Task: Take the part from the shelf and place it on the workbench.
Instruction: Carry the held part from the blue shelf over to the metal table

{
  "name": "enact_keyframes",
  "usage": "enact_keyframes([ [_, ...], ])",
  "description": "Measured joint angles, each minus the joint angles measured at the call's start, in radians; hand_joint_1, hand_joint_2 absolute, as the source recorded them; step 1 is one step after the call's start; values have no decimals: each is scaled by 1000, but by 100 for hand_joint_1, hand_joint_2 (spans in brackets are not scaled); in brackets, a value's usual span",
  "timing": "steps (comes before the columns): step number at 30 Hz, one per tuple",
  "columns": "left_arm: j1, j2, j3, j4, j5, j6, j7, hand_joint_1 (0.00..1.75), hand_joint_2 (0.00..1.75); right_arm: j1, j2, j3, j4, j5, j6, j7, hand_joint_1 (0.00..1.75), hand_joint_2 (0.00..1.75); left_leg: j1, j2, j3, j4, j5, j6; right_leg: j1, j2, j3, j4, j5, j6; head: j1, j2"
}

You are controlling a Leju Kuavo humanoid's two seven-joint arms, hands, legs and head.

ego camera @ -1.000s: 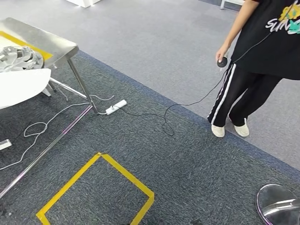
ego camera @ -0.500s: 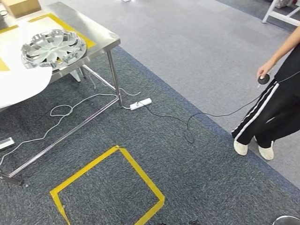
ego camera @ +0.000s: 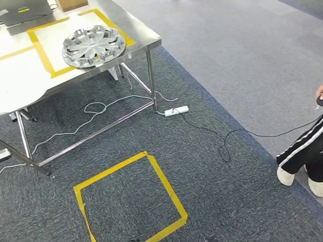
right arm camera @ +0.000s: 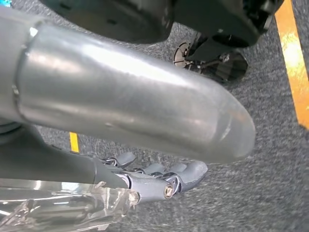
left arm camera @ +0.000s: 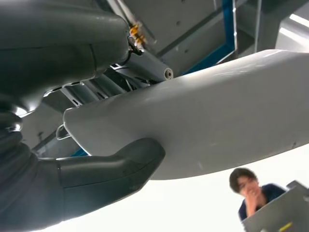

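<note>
From the head view, the task's thing, a large white smooth curved panel (ego camera: 17,83), shows at the robot's left, in front of the near edge of the stainless-steel workbench (ego camera: 148,38). The bench top is marked with yellow tape, and a silver spoked plastic wheel cover (ego camera: 93,45) lies on it. Below are dark speckled carpet, a yellow tape square (ego camera: 167,186), a white power strip (ego camera: 176,110) with thin trailing cables, and a person's striped trouser leg (ego camera: 301,148).

In the left wrist view the left hand (left arm camera: 73,174) grips the panel (left arm camera: 218,111) at its rounded edge, with the thick grey thumb against one face and dark fingers (left arm camera: 146,65) against the other. So the part is carried in this hand, not yet on the bench. Its surface is glossy and featureless, and it looks like a thin, stiff moulded shell. I judge it light but awkwardly wide, slippery under the pads, and prone to swing or flex when held at one edge only. A firm hold on the rim suits it, and it should be set down flat. A person (left arm camera: 251,191) is beyond it.

In the right wrist view the right hand (right arm camera: 156,179) hangs over the carpet and an orange-yellow tape strip (right arm camera: 291,58). Its fingers lie beside something shiny, and I cannot tell whether they hold anything.
</note>
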Motion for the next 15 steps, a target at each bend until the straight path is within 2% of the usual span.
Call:
enact_keyframes([
  [1, 0, 1, 1, 1, 0, 0, 0, 175, 175, -1, 0, 0, 0, 0, 0, 1, 0, 0, 1, 14, 33, -59, 33, -2, 0, -14, 2, 1, -2, 3, 0, 0],
  [2, -1, 2, 1, 1, 0, 0, 0, 175, 175, -1, 0, 0, 0, 0, 0, 1, 0, 0, -1, 47, 73, -130, 60, -6, 2, -26, 4, 2, -6, 7, -1, 0],
  [3, -4, 2, 2, 1, 1, 0, 0, 175, 175, -1, 0, 0, 0, -1, 0, 1, 0, 0, -2, 72, 105, -190, 80, -3, 7, -39, 7, 5, -10, 12, -1, 0],
  [4, -4, 1, 2, 1, 1, 1, 0, 175, 175, -2, -1, 0, 0, -1, 0, 1, 0, 0, -4, 91, 127, -230, 89, 2, 12, -51, 10, 6, -15, 17, 0, 0],
  [5, -4, 0, 2, 2, 1, 1, 0, 175, 175, -2, -1, 0, 0, -2, 0, 2, 0, 0, -7, 97, 134, -246, 88, 8, 16, -63, 13, 7, -19, 20, 0, 0],
  [7, 2, 0, 2, 3, 1, 1, 1, 175, 175, -4, -1, 0, 0, -2, 1, 2, 0, 0, -6, 65, 131, -248, 88, 23, 17, -85, 18, 6, -27, 26, 2, 0],
  [8, 2, 1, 2, 4, 1, 1, 1, 175, 175, -5, -1, 0, 0, -3, 2, 1, 0, 0, -4, 52, 131, -248, 89, 29, 15, -75, 17, 14, -35, 32, 3, 0],
  [9, 1, 2, 2, 4, 1, 1, 1, 175, 175, -5, -1, 0, 0, -3, 2, 1, 0, 0, -2, 38, 130, -249, 91, 36, 12, -49, 7, 40, -53, 38, 4, 0],
  [11, -1, 1, 2, 4, 1, 1, 1, 175, 175, -4, -1, 0, 0, -4, 3, 0, 0, 0, 2, 14, 129, -249, 93, 47, 6, 20, -43, 153, -111, 48, 8, 0],
  [12, 0, -1, 1, 4, 1, 0, 2, 175, 175, -3, -1, 0, 0, -4, 3, 0, 0, 0, 2, 1, 129, -249, 94, 49, 5, 40, -79, 225, -141, 50, 8, 0],
  [13, 1, -2, 1, 4, 1, -1, 2, 175, 175, -2, -1, 0, 0, -5, 3, 0, 0, 0, 2, -14, 128, -249, 94, 50, 5, 49, -108, 280, -158, 50, 8, 0],
  [14, 3, -2, 0, 4, 1, -1, 2, 175, 175, 0, -1, 0, 0, -5, 4, 0, 0, 0, 2, -30, 128, -249, 94, 50, 4, 53, -124, 302, -155, 49, 8, 0],
  [15, 4, -2, 0, 4, 1, -2, 2, 175, 175, 0, -1, 0, 0, -5, 4, 0, 0, 0, 2, -46, 128, -249, 94, 50, 4, 57, -120, 284, -133, 46, 8, 0],
])
